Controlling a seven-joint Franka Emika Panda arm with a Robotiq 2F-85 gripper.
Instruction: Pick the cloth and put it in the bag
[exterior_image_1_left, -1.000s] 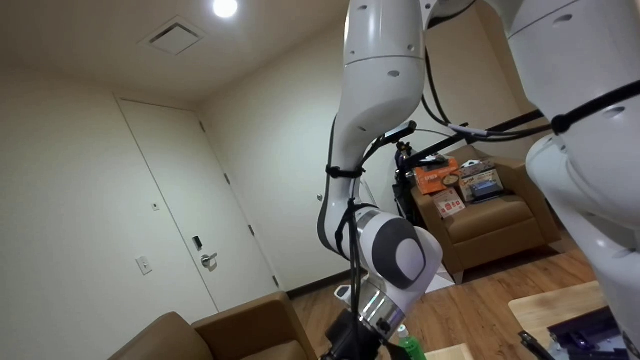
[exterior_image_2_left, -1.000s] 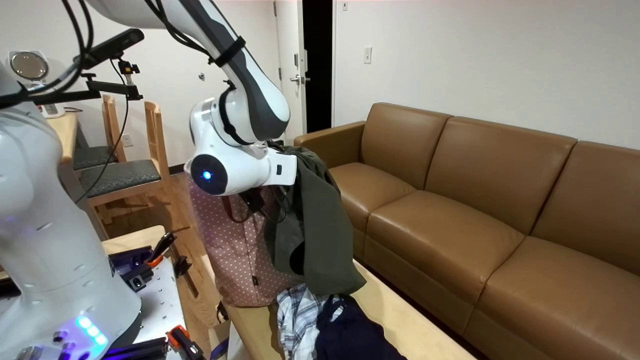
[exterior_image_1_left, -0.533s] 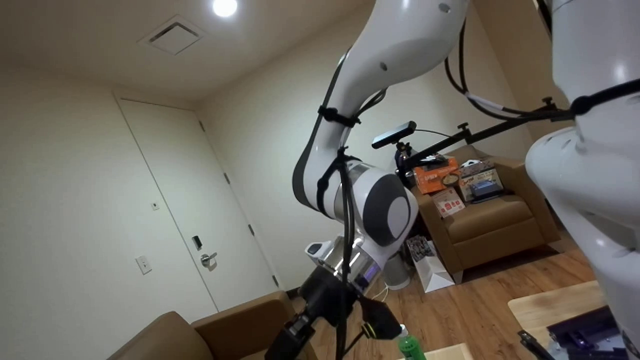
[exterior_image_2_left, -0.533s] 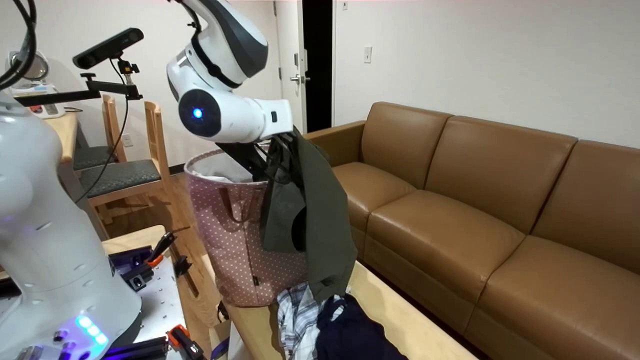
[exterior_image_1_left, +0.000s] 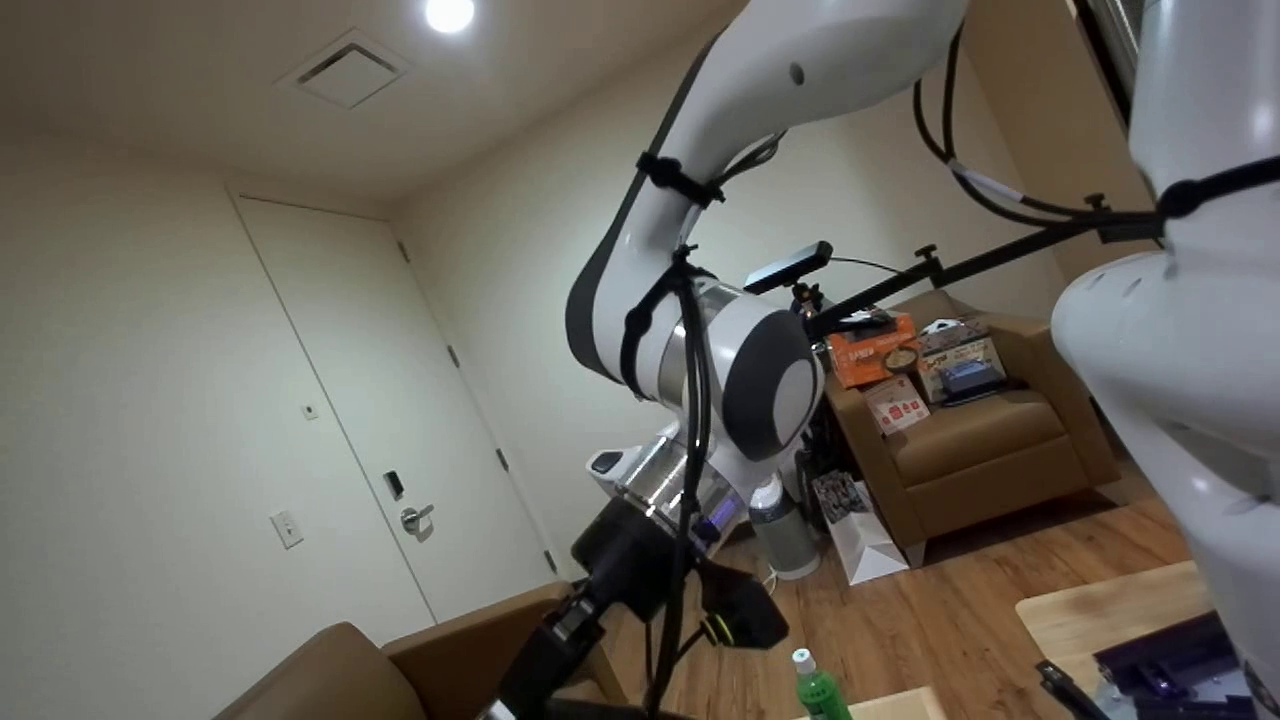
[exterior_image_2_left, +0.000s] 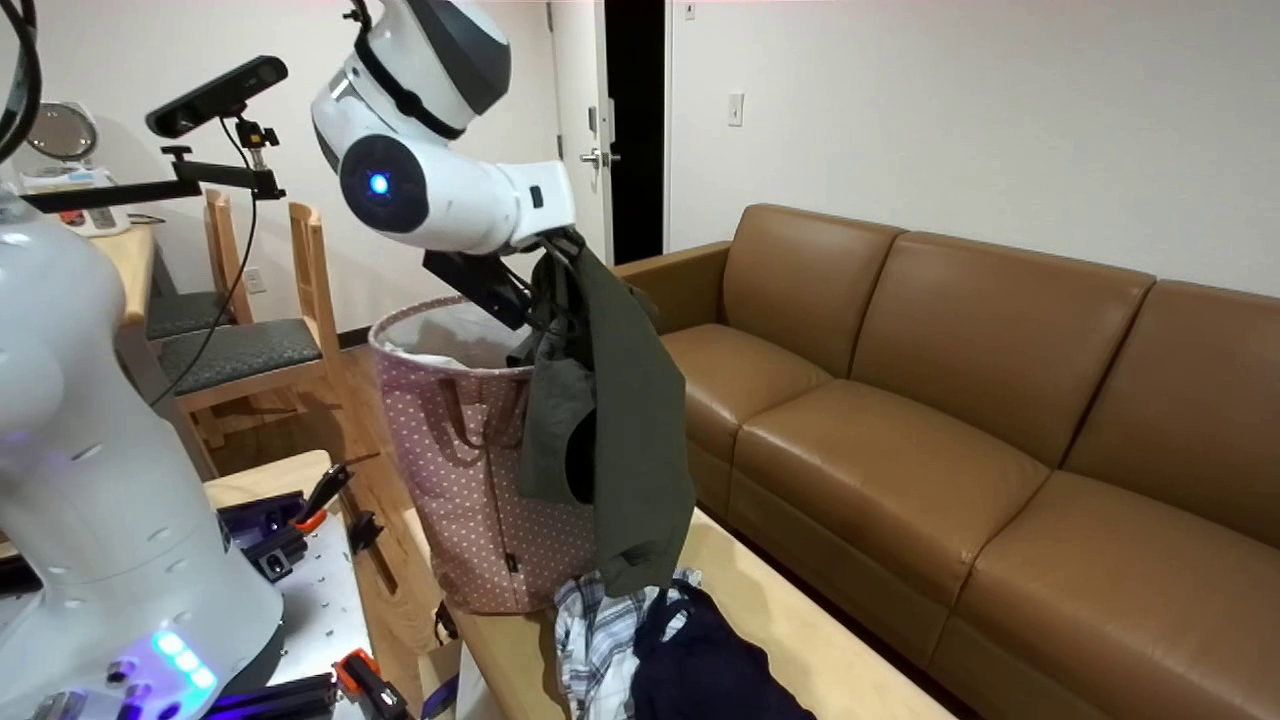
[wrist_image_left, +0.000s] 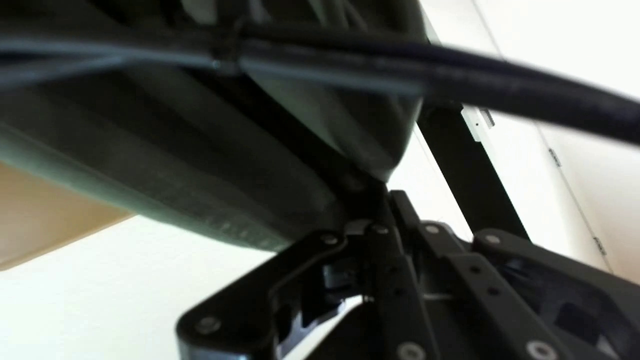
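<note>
The dark green cloth (exterior_image_2_left: 640, 450) hangs from my gripper in an exterior view, draped down beside and in front of the bag's right side. Its lower end reaches to just over the clothes on the table. In the wrist view the cloth (wrist_image_left: 200, 165) fills the upper left, and my gripper (wrist_image_left: 387, 200) is shut on a fold of it at the fingertips. A tall pink bag (exterior_image_2_left: 450, 480) with white dots stands upright, its white-lined mouth partly visible below the wrist. Cloth hides the fingers in that exterior view; a second exterior view shows the gripper (exterior_image_1_left: 550, 650) pointing down.
A plaid shirt (exterior_image_2_left: 600, 650) and a navy garment (exterior_image_2_left: 715, 670) lie on the wooden table (exterior_image_2_left: 810, 640) in front of the bag. A brown sofa (exterior_image_2_left: 850, 430) runs alongside. A green bottle (exterior_image_1_left: 822, 692) stands near the arm in an exterior view.
My arm has risen, carrying the cloth up in the bag's view. The bag's mouth, earlier covered by the wrist, has come into sight.
</note>
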